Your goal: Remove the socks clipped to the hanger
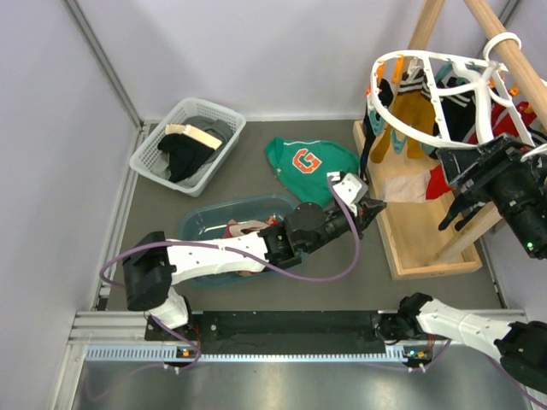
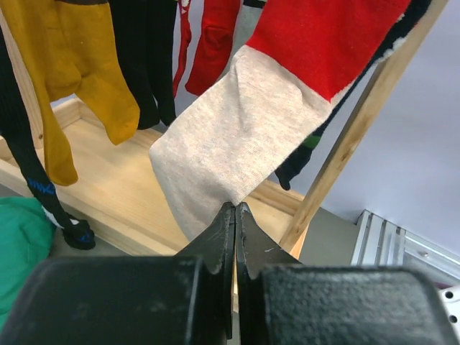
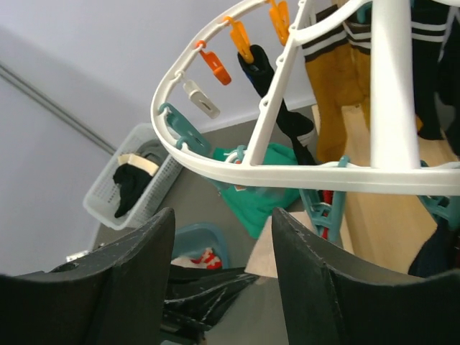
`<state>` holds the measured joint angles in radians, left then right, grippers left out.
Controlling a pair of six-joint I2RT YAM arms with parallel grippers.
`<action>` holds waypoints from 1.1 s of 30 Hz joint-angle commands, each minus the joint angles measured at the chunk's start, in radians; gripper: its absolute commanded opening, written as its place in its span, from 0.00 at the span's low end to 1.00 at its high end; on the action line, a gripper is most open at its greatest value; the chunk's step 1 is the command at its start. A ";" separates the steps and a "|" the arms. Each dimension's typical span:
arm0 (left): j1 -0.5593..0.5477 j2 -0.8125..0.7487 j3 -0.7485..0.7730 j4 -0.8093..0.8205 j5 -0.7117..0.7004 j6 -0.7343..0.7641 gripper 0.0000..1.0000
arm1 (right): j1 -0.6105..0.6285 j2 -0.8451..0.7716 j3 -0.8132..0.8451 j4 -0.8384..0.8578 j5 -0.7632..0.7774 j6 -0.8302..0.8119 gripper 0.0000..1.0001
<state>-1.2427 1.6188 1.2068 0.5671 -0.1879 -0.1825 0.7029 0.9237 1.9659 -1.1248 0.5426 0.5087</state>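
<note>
Presently: blue tub (image 1: 224, 205) on the bench (image 1: 342, 282), a few loose socks (image 1: 244, 229) inside, so part done. Left gripper (image 2: 235, 215), pinched on the grey toe of a red-and-grey sock (image 2: 237, 136); its wrist view and the top view show this grip. Hanger (image 3: 287, 176), on the wooden stand (image 1: 427, 231), many clipped socks (image 1: 416, 115) left. Right gripper (image 3: 223, 215), jaws apart, empty, under the rim; its wrist view and the top view show bare clips (image 3: 214, 63).
</note>
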 commanded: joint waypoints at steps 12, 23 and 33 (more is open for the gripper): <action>-0.069 -0.114 -0.088 -0.027 -0.128 0.083 0.00 | 0.001 0.106 0.099 -0.254 0.144 -0.078 0.54; -0.077 -0.128 -0.093 -0.029 -0.119 0.089 0.00 | 0.001 0.064 -0.010 -0.116 0.209 -0.127 0.51; -0.110 -0.140 -0.093 -0.033 -0.134 0.101 0.00 | 0.001 0.049 -0.088 0.029 0.178 -0.125 0.50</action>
<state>-1.3369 1.5234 1.1172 0.5068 -0.3077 -0.1005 0.7040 0.9806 1.8828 -1.2026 0.7231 0.3962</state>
